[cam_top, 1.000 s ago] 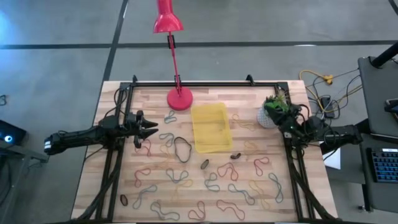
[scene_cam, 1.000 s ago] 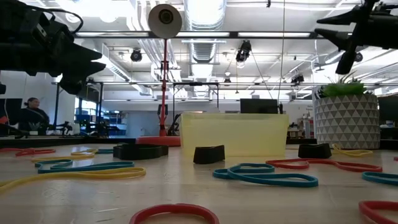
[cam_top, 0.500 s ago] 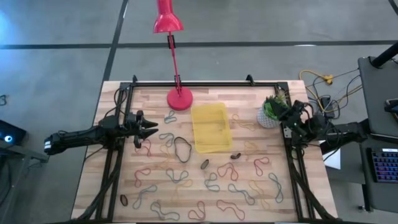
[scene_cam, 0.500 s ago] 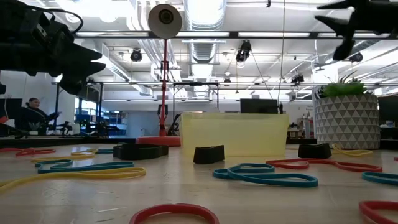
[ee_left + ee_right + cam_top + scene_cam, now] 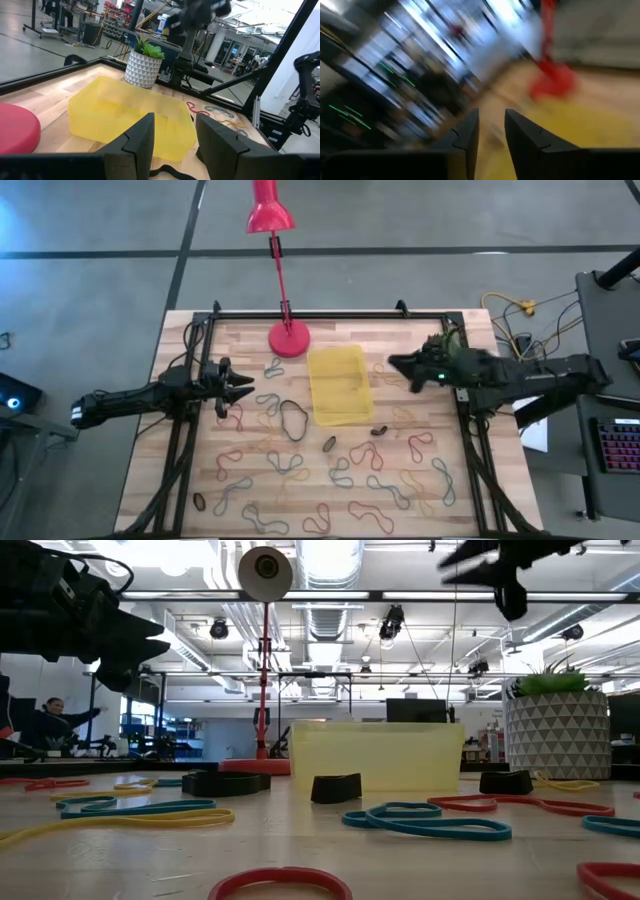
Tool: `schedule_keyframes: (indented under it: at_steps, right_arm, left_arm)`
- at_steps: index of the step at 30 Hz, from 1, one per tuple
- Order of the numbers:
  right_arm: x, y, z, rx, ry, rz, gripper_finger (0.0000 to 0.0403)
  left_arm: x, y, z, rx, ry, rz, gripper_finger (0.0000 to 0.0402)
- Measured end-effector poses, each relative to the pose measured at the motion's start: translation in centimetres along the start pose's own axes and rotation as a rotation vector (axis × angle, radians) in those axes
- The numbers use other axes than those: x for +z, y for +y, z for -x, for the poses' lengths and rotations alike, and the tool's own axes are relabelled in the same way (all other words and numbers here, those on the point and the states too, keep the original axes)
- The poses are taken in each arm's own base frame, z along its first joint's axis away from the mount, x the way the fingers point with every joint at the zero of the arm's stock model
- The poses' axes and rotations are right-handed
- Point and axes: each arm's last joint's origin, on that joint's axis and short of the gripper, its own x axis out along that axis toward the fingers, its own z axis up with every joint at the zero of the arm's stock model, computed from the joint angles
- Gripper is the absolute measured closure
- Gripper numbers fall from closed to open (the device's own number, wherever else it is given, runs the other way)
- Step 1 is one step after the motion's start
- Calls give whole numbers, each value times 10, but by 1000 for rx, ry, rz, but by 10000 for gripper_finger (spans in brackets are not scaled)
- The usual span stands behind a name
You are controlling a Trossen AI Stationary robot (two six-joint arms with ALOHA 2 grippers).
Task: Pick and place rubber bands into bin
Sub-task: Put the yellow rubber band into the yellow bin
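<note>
Fingers of the right gripper point(image 5: 393, 363) stand slightly apart, empty, just off the bin's point(image 5: 338, 385) 3 o'clock side. Left gripper point(image 5: 247, 388) fingers are parted too, holding nothing, at the bin's 9 o'clock. Rubber bands point(image 5: 352, 463) litter the counter point(image 5: 400, 330), mostly toward 6 o'clock. A red lamp point(image 5: 288, 338) stands at 11 o'clock. The potted plant point(image 5: 557, 728) is hidden under the right arm from above. The right wrist view is blurred.
</note>
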Motion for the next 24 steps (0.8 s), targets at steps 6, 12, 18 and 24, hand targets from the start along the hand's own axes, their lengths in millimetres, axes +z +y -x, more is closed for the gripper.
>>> schedule_keyframes:
  at_steps: [6,12,18,24]
  right_arm:
    - [-6,5,-23,-433,418,268,262]
    - [-21,2,-70,-593,799,433,220]
    - [-38,-28,-120,-659,1076,478,211]
    - [-32,-59,-140,-600,1189,449,211]
  left_arm:
    - [0,0,0,0,0,0,272]
    - [0,0,0,0,0,0,272]
    - [0,0,0,0,0,0,272]
    - [0,0,0,0,0,0,272]
